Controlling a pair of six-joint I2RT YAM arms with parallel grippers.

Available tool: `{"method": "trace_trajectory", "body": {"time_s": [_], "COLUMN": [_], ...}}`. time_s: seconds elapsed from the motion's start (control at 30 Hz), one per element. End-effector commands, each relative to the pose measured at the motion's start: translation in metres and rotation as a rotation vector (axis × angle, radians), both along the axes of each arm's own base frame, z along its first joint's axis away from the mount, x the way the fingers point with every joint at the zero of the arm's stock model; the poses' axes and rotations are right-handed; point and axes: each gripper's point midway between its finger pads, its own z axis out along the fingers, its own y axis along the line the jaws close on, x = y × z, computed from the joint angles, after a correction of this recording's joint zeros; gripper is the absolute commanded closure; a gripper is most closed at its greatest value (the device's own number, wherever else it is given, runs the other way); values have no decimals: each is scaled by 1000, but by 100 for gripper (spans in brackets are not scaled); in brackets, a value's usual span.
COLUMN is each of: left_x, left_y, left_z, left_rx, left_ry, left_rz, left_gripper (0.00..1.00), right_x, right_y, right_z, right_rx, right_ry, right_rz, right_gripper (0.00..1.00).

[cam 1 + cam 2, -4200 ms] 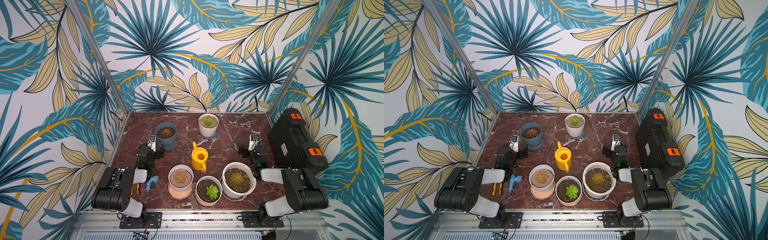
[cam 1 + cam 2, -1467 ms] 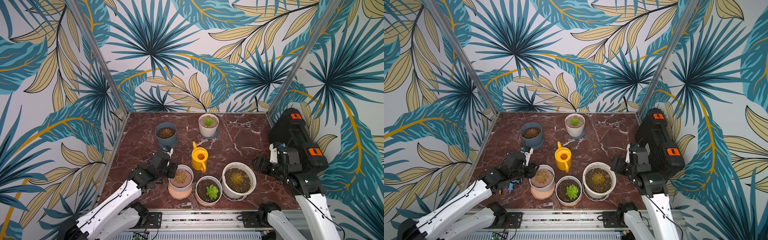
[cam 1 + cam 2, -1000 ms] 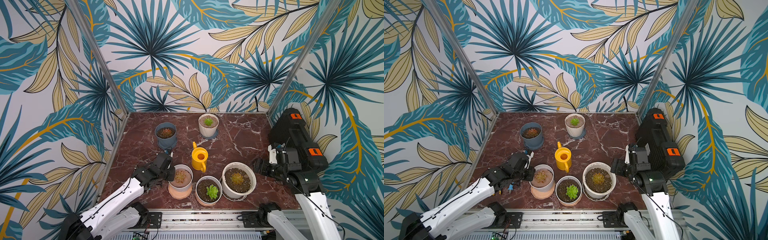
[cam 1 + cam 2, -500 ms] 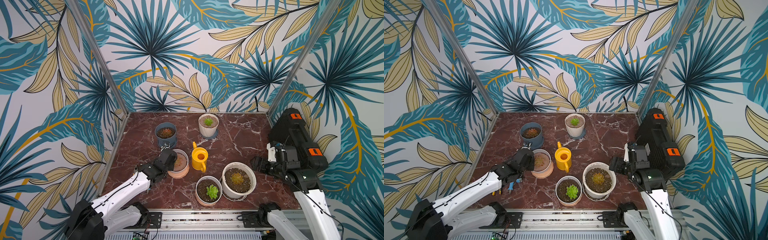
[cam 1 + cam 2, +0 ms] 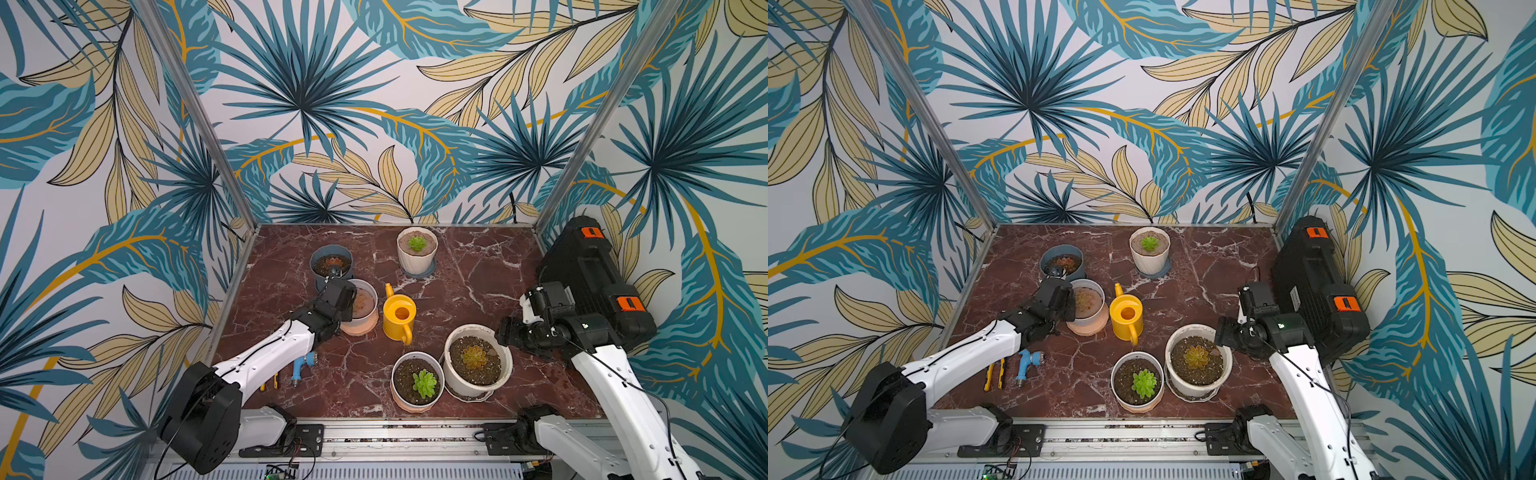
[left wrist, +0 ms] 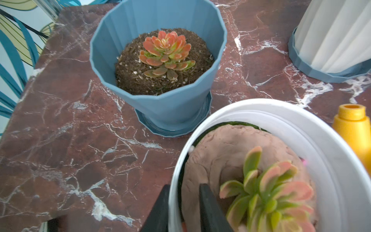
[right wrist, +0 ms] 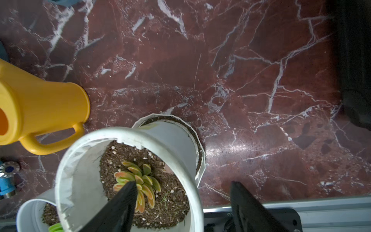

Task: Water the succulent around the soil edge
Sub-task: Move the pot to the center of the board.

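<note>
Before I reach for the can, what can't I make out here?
Water in the yellow watering can: top views, opening too small.
Whether the left gripper touches the peach-based pot rim: top views, gripper body hides it; wrist view unclear.
Green-succulent pot: right wrist view, large white pot covers most.

In both top views your left hand (image 5: 349,300) covered the arm-side rim of the white pot on the peach base (image 5: 370,316), so its fingertips could not be made out. In a top view the left arm hid most of the yellow-handled tool (image 5: 269,380), which was too small to identify. The left wrist view cut that hand's fingers (image 6: 210,213) short and showed only the spout tip of the watering can (image 6: 353,124). In the right wrist view the large white pot (image 7: 76,172) ran off the edge. One finger (image 7: 118,209) of your right hand (image 7: 182,183) hid part of its succulent (image 7: 144,178), and the blue nozzle (image 7: 6,182) was a mere sliver.
</note>
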Motion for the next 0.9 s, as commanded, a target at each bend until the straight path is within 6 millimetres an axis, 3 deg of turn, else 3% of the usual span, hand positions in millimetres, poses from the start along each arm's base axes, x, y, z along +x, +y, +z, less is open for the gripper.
{"method": "trace_trajectory", "body": {"time_s": [0.0,0.17,0.4,0.57,0.87], "left_x": [-7,-23,-47,-60,-75], "left_y": [-13,-24,-32,-45,-72], "left_z": [19,42,71,75,63], "left_rx": [-86,-163,-184,-232,-287], "left_ry": [-24,-57,-105,-97,-26], "left_rz": [-64,-134,-220,-299,-417], "left_gripper": [65,58,52,50,48], "right_x": [-22,-11,24,46,98], "right_y": [-2,-2,-7,-14,-40], "right_z": [-23,-28,-29,-31,-17], "right_rx": [-16,-22,-29,-65,-196], "right_ry": [141,151,29,-20,-187], "right_rz": [-3,-17,-119,-171,-278], "right_gripper": [28,45,67,81,87]}}
